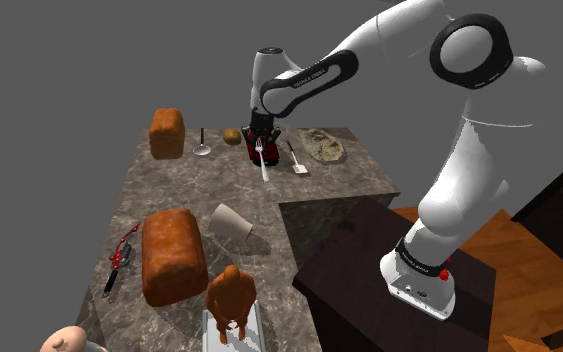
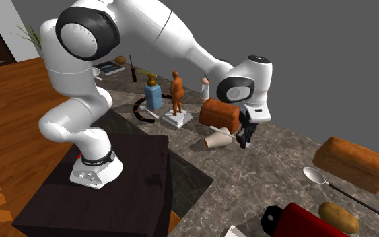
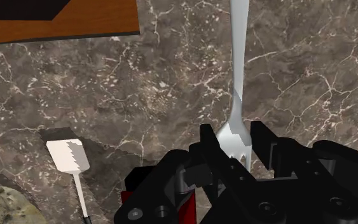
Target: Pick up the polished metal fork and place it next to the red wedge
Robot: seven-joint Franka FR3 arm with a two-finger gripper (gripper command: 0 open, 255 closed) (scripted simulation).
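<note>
My gripper [image 1: 262, 132] is shut on the tine end of a shiny grey fork [image 1: 263, 162]. The fork's handle sticks out away from the hand, above the marble tabletop [image 1: 169, 190]. In the wrist view the fork [image 3: 237, 95] is clasped between my two fingers [image 3: 210, 149], and its tines point back into the hand. In the second exterior view the gripper [image 2: 246, 138] carries the fork [image 2: 223, 132] near a tan cup. The red wedge [image 2: 303, 219] lies near that view's bottom edge. In the shoulder view a bit of the red wedge [image 1: 248, 127] peeks out just behind the gripper.
By the wedge sit a potato [image 1: 231, 136], a spoon [image 1: 202, 146], a small bread loaf [image 1: 167, 132], a spatula [image 1: 297, 160] and a flat speckled lump [image 1: 324, 146]. Nearer the stand lie a tipped cup [image 1: 232, 222], a big loaf [image 1: 174, 256], an orange figure [image 1: 231, 300] and a red-handled tool [image 1: 121, 258].
</note>
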